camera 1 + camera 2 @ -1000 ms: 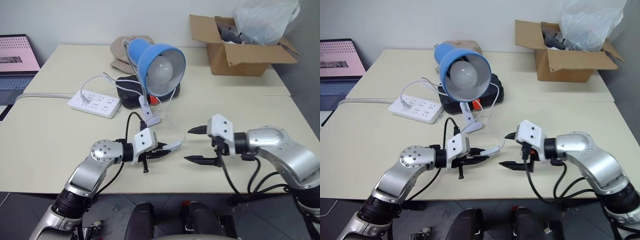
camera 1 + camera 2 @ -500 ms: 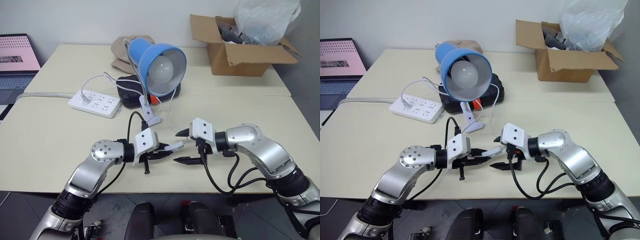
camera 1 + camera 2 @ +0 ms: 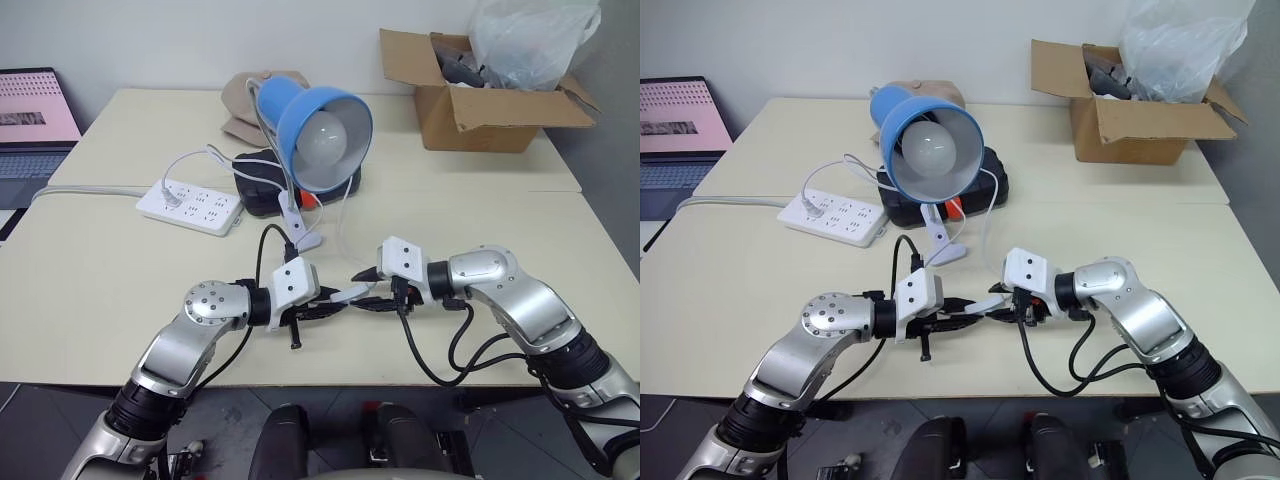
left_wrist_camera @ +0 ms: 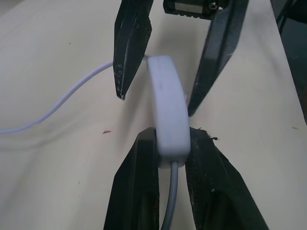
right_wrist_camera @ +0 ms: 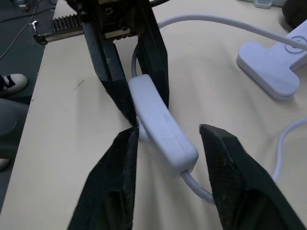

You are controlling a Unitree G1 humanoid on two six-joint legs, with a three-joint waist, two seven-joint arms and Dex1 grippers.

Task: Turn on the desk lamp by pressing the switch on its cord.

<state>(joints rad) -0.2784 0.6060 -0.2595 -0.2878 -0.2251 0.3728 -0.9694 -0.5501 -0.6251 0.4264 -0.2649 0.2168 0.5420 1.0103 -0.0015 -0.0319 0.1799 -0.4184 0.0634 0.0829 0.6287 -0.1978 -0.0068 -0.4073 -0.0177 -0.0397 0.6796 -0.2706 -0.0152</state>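
We see the white switch [image 4: 167, 115] raised above the desk [image 3: 100, 270], cord [image 4: 57, 103] trailing; the blue desk lamp [image 3: 318, 125] stands unlit behind.

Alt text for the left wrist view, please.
The left gripper pinches one end of a small white oblong plastic inline switch above the cream tabletop. The right gripper's two black fingers flank its far end, a gap showing beside one, where a thin white cord trails away.
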